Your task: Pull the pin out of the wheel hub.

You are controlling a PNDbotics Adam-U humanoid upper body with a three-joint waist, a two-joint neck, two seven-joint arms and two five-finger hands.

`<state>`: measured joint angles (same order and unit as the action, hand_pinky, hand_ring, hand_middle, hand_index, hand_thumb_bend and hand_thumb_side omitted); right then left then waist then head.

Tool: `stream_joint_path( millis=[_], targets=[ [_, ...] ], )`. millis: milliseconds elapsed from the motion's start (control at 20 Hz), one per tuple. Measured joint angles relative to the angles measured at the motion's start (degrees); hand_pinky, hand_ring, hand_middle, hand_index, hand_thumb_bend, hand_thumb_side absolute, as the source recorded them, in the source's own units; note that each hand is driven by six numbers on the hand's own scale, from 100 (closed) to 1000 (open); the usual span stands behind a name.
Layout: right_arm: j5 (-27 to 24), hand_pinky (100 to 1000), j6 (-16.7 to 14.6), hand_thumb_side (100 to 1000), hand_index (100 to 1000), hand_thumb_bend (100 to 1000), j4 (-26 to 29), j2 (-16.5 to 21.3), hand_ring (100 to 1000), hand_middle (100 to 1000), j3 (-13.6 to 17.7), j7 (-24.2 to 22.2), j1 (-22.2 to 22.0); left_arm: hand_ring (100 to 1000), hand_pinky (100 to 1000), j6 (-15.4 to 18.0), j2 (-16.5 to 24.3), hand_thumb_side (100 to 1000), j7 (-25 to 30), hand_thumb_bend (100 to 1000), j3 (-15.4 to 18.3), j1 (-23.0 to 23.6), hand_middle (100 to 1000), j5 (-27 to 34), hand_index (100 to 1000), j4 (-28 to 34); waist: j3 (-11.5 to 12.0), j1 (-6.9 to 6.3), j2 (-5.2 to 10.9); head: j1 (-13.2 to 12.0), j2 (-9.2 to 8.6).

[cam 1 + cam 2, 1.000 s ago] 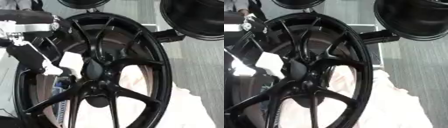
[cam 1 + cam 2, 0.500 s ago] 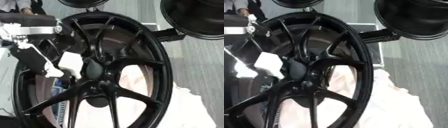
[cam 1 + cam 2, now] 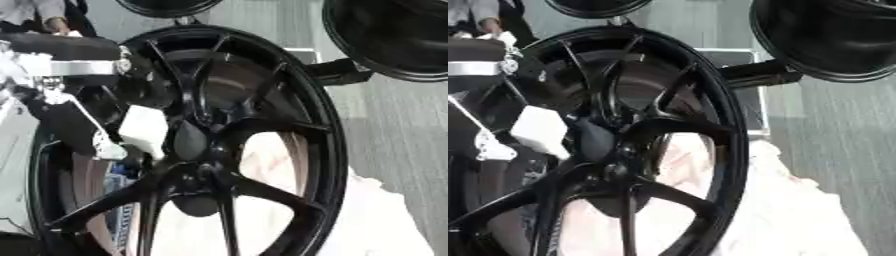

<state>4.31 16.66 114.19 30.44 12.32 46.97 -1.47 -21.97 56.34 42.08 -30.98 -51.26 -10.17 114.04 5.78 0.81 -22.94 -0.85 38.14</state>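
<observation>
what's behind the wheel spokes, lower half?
Through the gaps between the spokes of the black wheel, pale pinkish-white cloth shows, spreading out past the rim at lower right. Something blue shows at lower left; the spokes cover the rest of it.

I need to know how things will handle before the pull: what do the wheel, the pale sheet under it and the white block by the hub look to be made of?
The wheel looks like cast metal in glossy black paint; its spokes catch highlights. The pale sheet looks like soft cloth or paper, since it lies rumpled. The white block seems matte plastic, though the look leaves that open.
</observation>
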Motion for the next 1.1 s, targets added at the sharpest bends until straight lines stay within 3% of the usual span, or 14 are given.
stream_joint_path(
  millis=[550, 700, 1100],
  targets=[
    [-0.4, 629, -0.3, 470, 650, 100, 0.0, -0.5, 683, 605, 0.0, 0.3, 0.0, 564, 676, 0.0, 0.0, 139, 2.3, 470, -0.2, 0.5, 535, -1.3, 727, 0.0, 0.0, 0.13, 0.0, -0.3, -0.4],
    [-0.4, 629, -0.4, 470, 650, 100, 0.0, -0.5, 683, 605, 0.0, 0.4, 0.0, 536, 655, 0.1, 0.0, 100, 2.8, 461, -0.2, 0.8, 496, -1.6, 692, 0.0, 0.0, 0.26, 0.0, -0.4, -0.45],
    [-0.7, 628, -0.6, 470, 650, 100, 0.0, -1.0, 684, 605, 0.0, 0.6, -0.1, 428, 589, -1.6, 0.0, 100, 0.1, 398, -0.2, 0.8, 351, -1.2, 571, 0.0, 0.0, 0.33, 0.05, -0.5, -0.46]
  ],
)
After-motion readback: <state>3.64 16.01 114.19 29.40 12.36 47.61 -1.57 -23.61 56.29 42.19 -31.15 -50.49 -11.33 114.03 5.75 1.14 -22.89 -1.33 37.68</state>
